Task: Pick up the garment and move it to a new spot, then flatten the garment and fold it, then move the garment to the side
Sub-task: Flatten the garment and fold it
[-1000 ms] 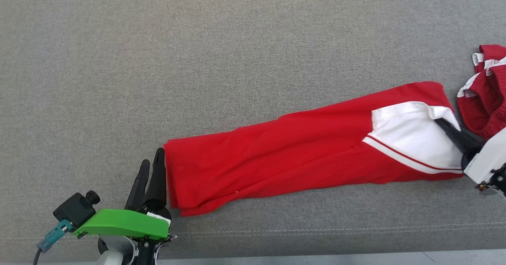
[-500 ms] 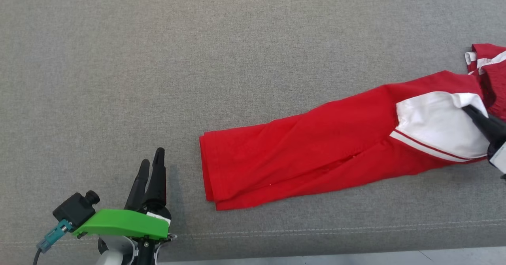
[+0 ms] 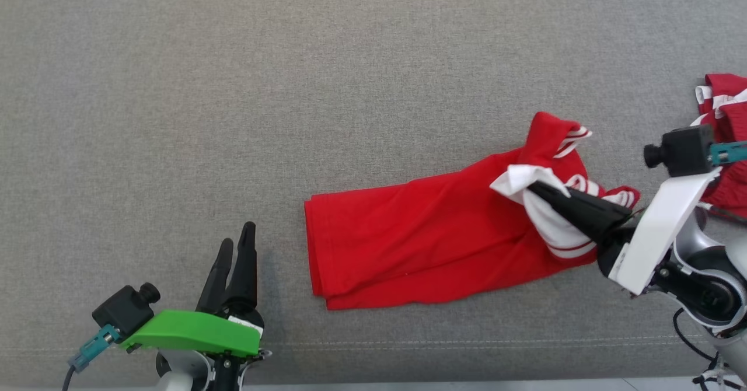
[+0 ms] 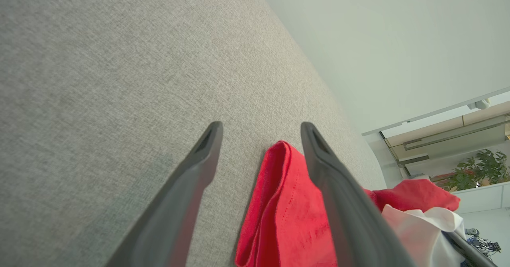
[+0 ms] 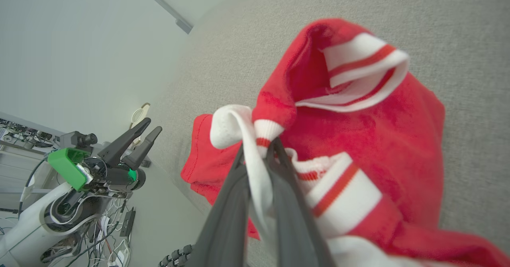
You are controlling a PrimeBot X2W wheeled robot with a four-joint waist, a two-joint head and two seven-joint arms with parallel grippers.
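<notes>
Now the right end effector [image 3: 534,188] is clamped on the white panel at the right end of the red-and-white garment [image 3: 408,233], its two dark fingers pressed together over the cloth. That end is bunched and raised, with striped trim curling above the fingers [image 5: 279,167]. The rest of the garment lies as a folded red strip on the grey fabric-covered table [image 3: 292,87], its left edge near the left end effector [image 3: 237,234] but apart from it. The left end effector's fingers stand spread and hold nothing. A second red-and-white garment [image 3: 726,99] lies crumpled at the table's right edge, behind the right arm.
</notes>
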